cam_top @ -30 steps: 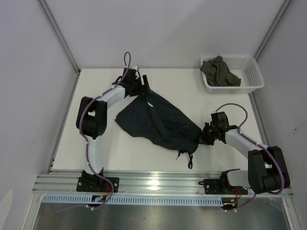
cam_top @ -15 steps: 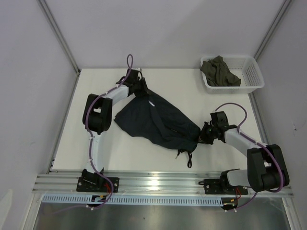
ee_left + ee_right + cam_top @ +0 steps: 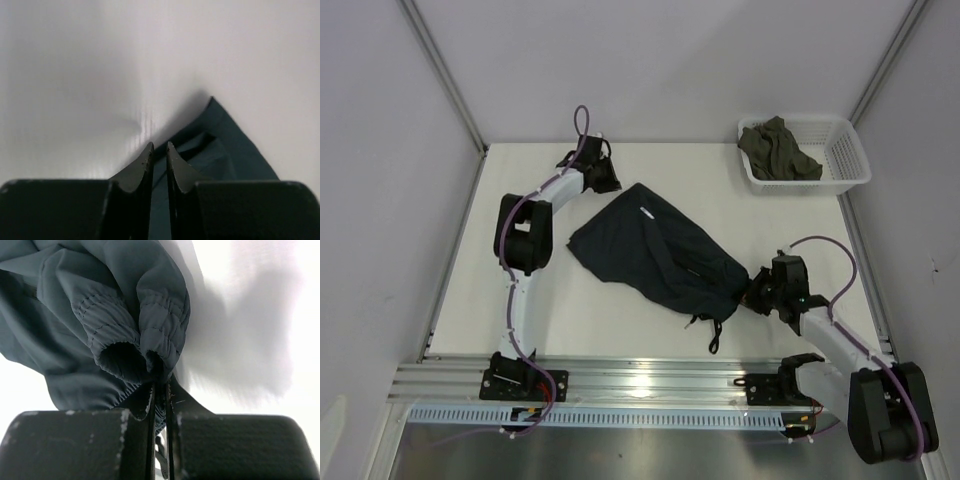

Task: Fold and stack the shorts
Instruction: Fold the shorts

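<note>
The dark teal-navy shorts (image 3: 655, 250) lie spread slantwise across the middle of the white table, with a small white label (image 3: 643, 211) near their far corner. Their black drawstring cords (image 3: 715, 335) trail toward the near edge. My left gripper (image 3: 615, 184) sits at the far corner. In the left wrist view its jaws (image 3: 159, 147) stand nearly together, and the shorts (image 3: 220, 145) lie beyond them. My right gripper (image 3: 755, 293) is shut on the gathered elastic waistband (image 3: 150, 340) at the near right end, clamped between its jaws (image 3: 160, 385).
A white plastic basket (image 3: 850, 160) stands at the back right corner with an olive-green garment (image 3: 778, 150) inside. Grey walls close in the table on the left, back and right. A metal rail (image 3: 650, 375) runs along the near edge.
My left gripper has closed from wide open beside the far corner of the shorts. The right arm has drawn back toward the near right, dragging the shorts slightly right.
</note>
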`<state>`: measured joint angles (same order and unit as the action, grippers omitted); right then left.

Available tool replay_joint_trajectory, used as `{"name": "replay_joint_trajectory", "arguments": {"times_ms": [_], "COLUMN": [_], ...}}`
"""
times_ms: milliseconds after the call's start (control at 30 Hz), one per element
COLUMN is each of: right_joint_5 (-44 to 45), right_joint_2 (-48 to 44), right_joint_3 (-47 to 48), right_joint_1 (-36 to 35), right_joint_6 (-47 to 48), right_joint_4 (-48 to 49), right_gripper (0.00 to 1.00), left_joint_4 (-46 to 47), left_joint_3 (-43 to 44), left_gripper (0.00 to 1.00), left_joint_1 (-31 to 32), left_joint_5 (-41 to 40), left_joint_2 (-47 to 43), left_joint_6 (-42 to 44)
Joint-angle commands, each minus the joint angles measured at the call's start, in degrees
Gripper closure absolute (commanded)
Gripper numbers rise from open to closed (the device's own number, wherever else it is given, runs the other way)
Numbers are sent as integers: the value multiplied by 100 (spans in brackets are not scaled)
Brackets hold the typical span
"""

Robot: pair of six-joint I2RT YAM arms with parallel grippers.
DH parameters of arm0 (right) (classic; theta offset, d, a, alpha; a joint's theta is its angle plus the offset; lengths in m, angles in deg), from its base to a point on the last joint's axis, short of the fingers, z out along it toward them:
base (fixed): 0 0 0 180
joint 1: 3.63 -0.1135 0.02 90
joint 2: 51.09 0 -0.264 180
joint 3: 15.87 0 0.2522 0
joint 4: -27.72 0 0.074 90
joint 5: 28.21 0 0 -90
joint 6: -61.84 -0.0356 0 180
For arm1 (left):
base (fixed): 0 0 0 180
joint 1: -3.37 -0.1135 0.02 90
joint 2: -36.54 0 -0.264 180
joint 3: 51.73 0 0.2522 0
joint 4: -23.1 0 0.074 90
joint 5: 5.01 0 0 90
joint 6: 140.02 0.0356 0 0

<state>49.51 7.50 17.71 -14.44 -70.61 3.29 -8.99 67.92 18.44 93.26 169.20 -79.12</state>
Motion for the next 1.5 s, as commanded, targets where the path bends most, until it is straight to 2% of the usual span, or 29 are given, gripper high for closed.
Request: {"name": "replay_joint_trajectory", "arguments": {"times_ms": [0,67,133,167,267,400,500,633,767,933,1000,1133,1467], "right_joint_5": [515,515,498,480,471,498,506,585,621,647,665,665,665], "right_joint_2": [-435,-428,-296,-217,29,363,487,548,584,540,531,531,540], "right_joint_3": [-170,-197,-154,-145,-101,40,136,198,207,216,225,216,225], "right_joint_1": [114,132,132,132,132,140,114,61,26,17,17,17,17], "right_joint_6": [-290,-298,-228,-211,-114,-26,36,44,62,62,71,53,62], "right_joint_4": [4,22,22,39,110,154,171,136,110,92,83,92,83], "right_gripper": [100,100,100,100,100,100,100,100,100,100,100,100,100], "left_joint_4": [-101,-75,-57,47,119,-205,-128,-92,-285,-663,-462,109,330], "left_joint_3": [187,152,82,20,-287,-691,-1340,-1843,-1783,-1501,-1649,-2045,-1484], "left_gripper": [82,81,72,58,38,27,19,18,18,22,25,23,24], "left_joint_1": [-83,-83,-83,-83,-4,434,865,1330,1770,1982,2000,2052,2290], "left_joint_5": [-168,-116,-72,-19,209,149,-97,-115,-176,138,446,570,606], "left_joint_2": [-56,-65,-91,-204,-625,-1371,-2057,-2604,-2807,-2456,-2341,-2324,-1718], "left_joint_6": [-60,-69,-87,-104,44,466,546,432,467,65,-173,-850,-1370]}}
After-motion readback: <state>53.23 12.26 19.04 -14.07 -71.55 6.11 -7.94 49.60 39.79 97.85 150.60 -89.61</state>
